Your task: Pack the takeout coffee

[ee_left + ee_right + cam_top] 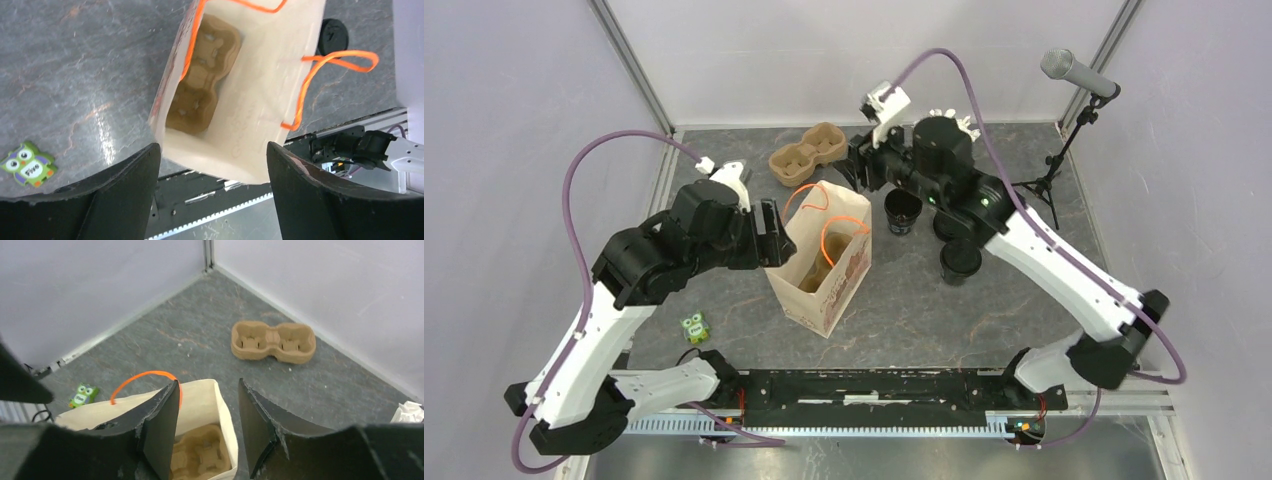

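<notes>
While the left fingers (132, 185) gape wide and empty beside the bag (834, 290), the right fingers (160, 430) hover half parted, empty, above its far rim; the coffee (960, 262) stands on the surface (924, 310), right of the bag.

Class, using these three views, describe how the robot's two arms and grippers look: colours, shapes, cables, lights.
The left arm and right arm each combine white links with bulky black joints. A left purple cable and a right purple cable loop above them. The left gripper and right gripper have two broad black fingers tapering to blunt tips. Small green lights glow on the right arm.
</notes>
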